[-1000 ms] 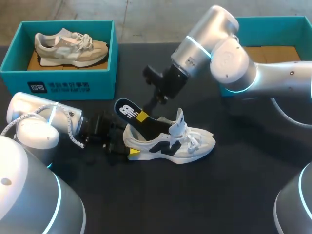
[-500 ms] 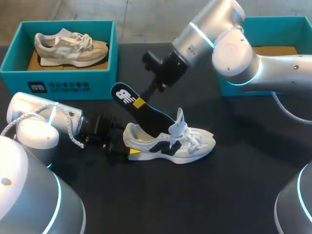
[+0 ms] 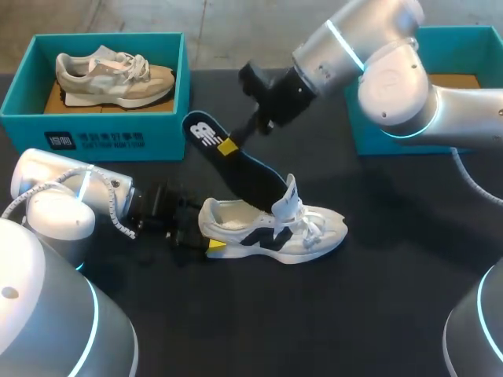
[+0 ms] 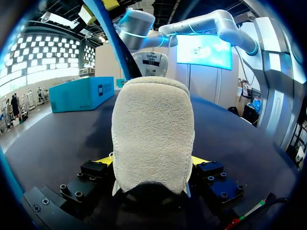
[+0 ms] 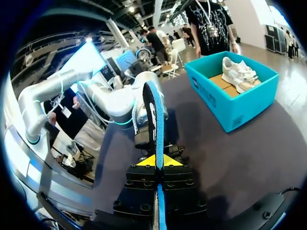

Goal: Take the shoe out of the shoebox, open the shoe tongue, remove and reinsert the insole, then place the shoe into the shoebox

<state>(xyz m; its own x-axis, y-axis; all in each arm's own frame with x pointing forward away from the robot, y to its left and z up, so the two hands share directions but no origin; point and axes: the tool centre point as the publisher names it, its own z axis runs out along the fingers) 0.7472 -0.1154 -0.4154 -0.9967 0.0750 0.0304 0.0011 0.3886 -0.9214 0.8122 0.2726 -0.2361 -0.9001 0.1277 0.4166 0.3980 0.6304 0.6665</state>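
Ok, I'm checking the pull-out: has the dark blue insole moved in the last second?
Yes. The dark blue insole has lifted farther out of the white sneaker, which stays put.

You have a teal box (image 3: pixel 94 129) upper left of the frame, holding a beige sneaker (image 3: pixel 114 77), on the black worktop (image 3: pixel 330 314).

The white, navy-marked shoe (image 3: pixel 271 228) stands upright. The dark insole (image 3: pixel 251 169) slants above its opening. The teal shoebox (image 3: pixel 464 51) sits well beyond it.
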